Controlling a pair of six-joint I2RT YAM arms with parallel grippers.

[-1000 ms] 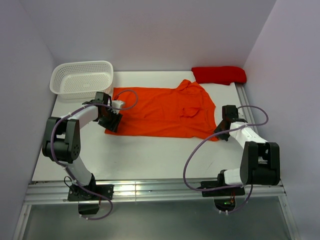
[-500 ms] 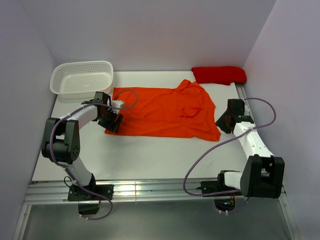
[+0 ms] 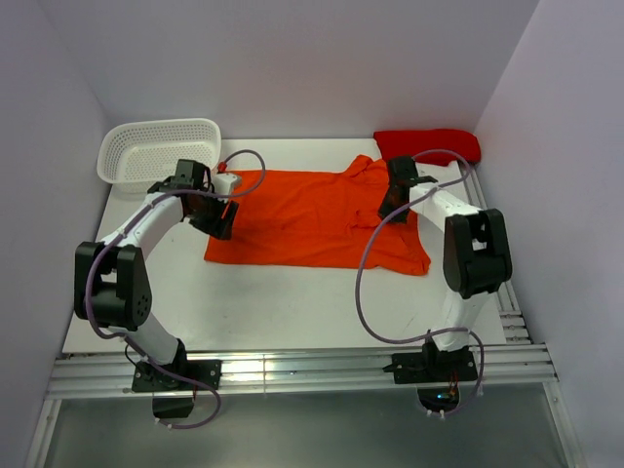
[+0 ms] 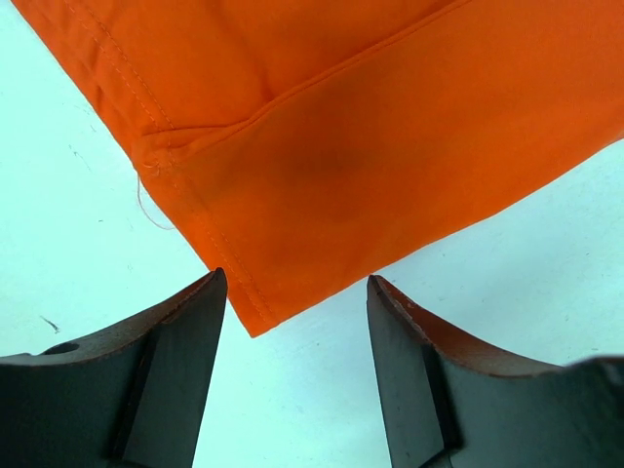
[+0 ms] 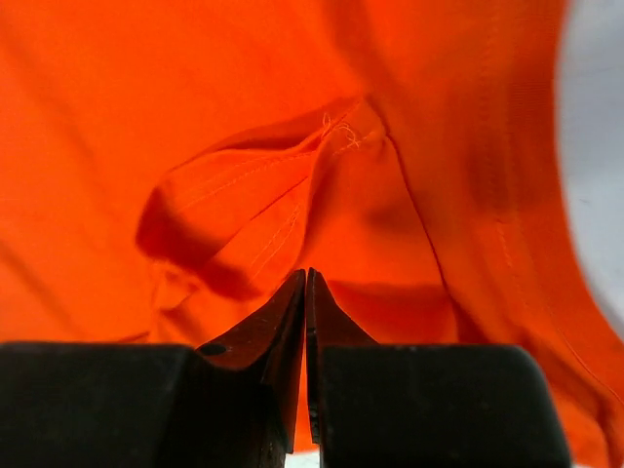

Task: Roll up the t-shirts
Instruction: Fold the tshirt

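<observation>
Top external: orange t-shirt (image 3: 302, 222) spread flat; left claw (image 4: 292, 285) apart, right claw (image 5: 306, 279) seemingly together.

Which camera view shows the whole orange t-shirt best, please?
The top external view: it shows the orange t-shirt spread out on the table, nearly whole. The left wrist view shows just one hemmed corner; the right wrist view shows only a creased patch, close up.
</observation>
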